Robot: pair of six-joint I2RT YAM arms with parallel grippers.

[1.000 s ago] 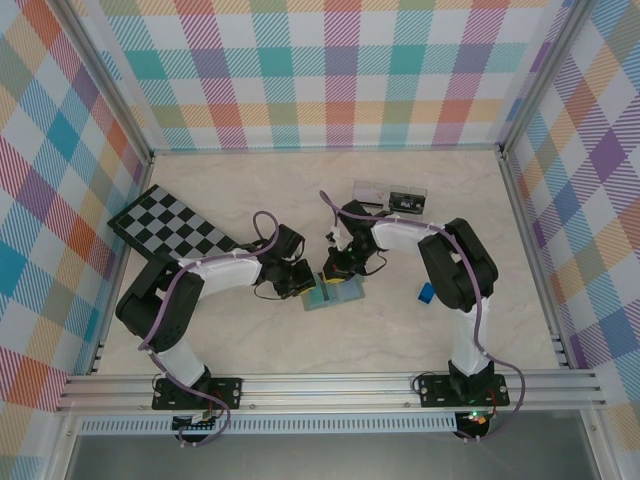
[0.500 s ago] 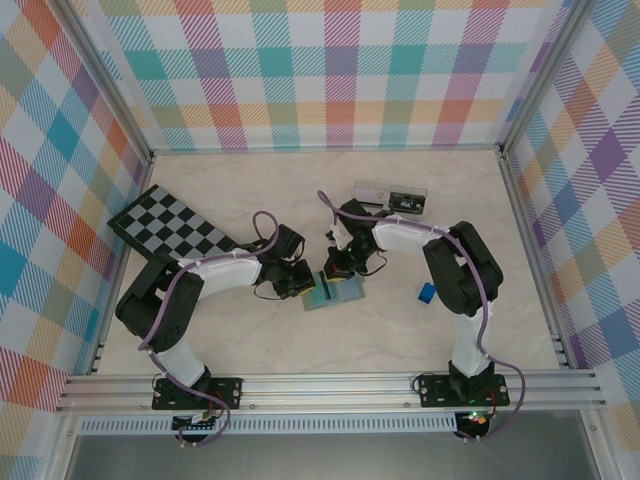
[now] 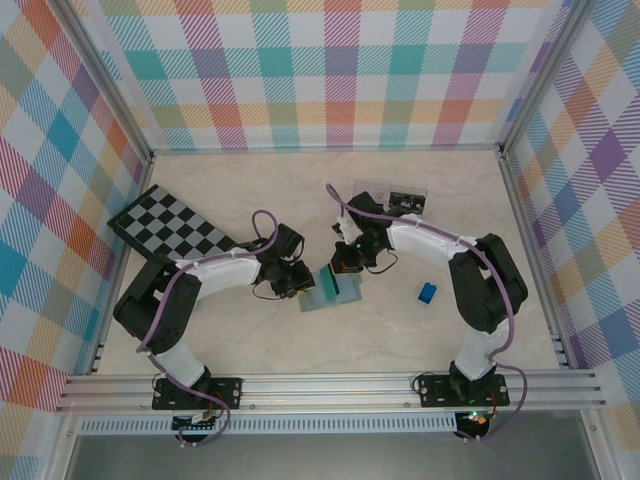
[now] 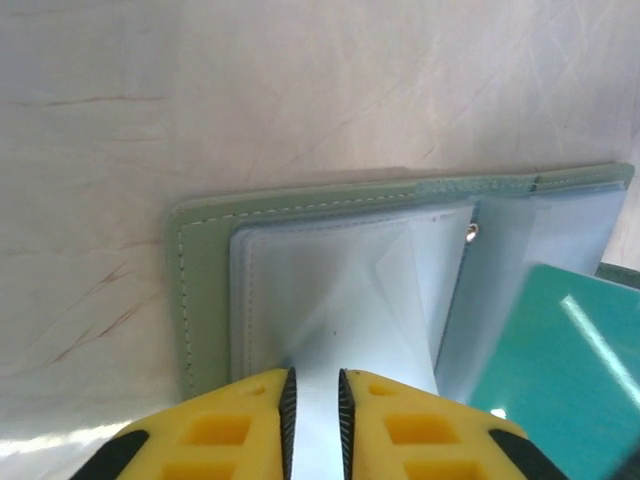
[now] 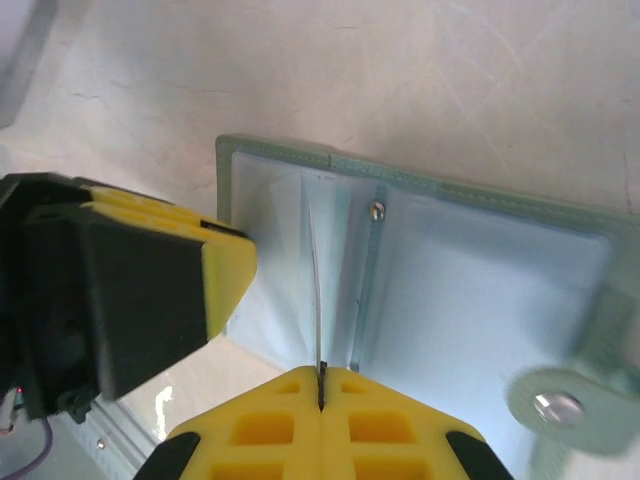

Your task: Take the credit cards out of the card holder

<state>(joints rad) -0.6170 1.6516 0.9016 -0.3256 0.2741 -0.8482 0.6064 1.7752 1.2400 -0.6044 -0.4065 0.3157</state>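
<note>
The sage-green card holder (image 3: 314, 301) lies open on the table between my two grippers, its pale blue-grey sleeves (image 4: 330, 290) facing up. A teal credit card (image 3: 337, 284) stands tilted over its right half, and the left wrist view shows its face (image 4: 560, 370). My right gripper (image 5: 322, 372) is shut on that card, seen there edge-on as a thin pale line (image 5: 316, 290). It hovers over the holder's far side (image 3: 345, 265). My left gripper (image 4: 313, 375) sits low at the holder's left end (image 3: 300, 285), its jaws a narrow gap apart over a sleeve.
A small bright-blue block (image 3: 427, 292) lies to the right of the holder. A clear tray (image 3: 390, 198) with dark items stands at the back. A checkerboard (image 3: 170, 225) lies at the left. The holder's snap tab (image 5: 560, 405) sticks out on its right side.
My right gripper has drawn back toward the far side, and more of the teal card shows. My left jaws have parted slightly. The right arm's elbow has swung right.
</note>
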